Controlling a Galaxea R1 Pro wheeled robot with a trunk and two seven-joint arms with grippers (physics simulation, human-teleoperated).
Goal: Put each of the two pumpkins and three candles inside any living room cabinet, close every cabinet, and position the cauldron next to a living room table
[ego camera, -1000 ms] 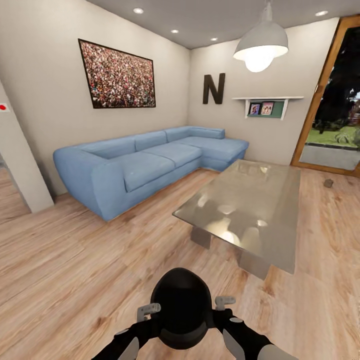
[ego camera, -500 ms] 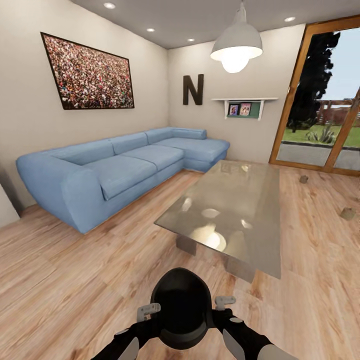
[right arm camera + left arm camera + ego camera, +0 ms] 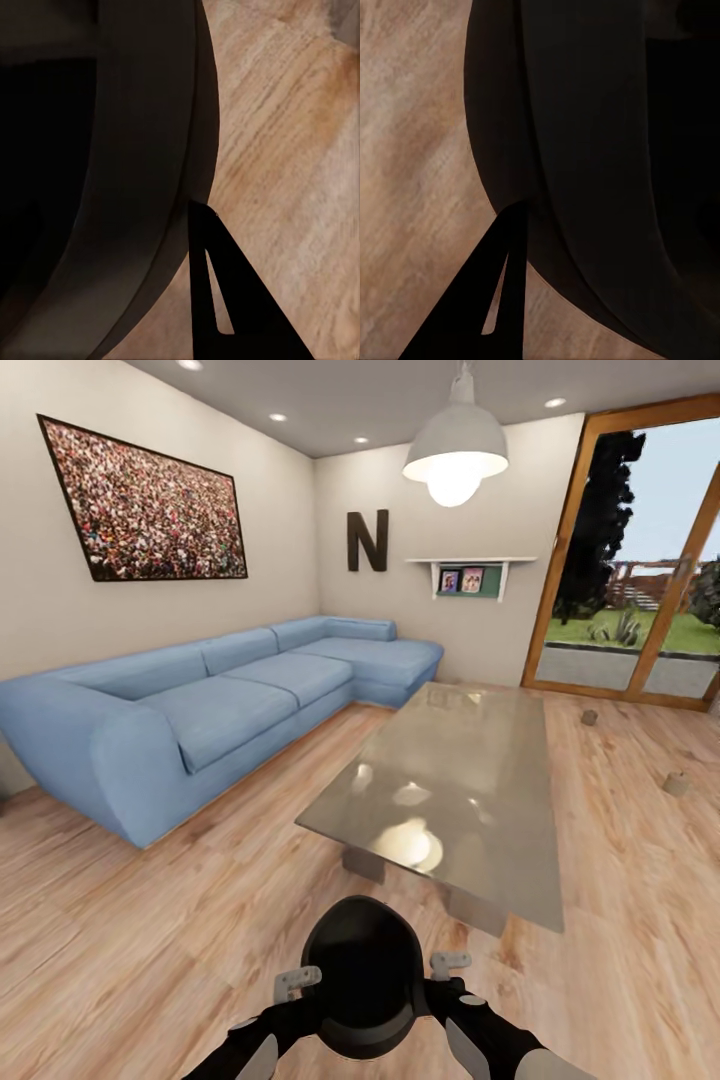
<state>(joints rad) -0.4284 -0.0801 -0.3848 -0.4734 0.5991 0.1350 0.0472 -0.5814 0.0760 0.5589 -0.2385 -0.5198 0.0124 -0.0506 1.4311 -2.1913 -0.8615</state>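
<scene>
Black cauldron (image 3: 365,975) carried between both grippers toward the table (image 3: 455,790).
Left gripper (image 3: 297,982) and right gripper (image 3: 449,964) each pinch its rim; next, set it down beside the table.

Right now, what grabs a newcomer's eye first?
The black cauldron held between both arms at the head view's bottom. Ahead of it stands the glossy grey coffee table, with the long blue sofa to its left. Two small candles sit on the floor to its right.
</scene>
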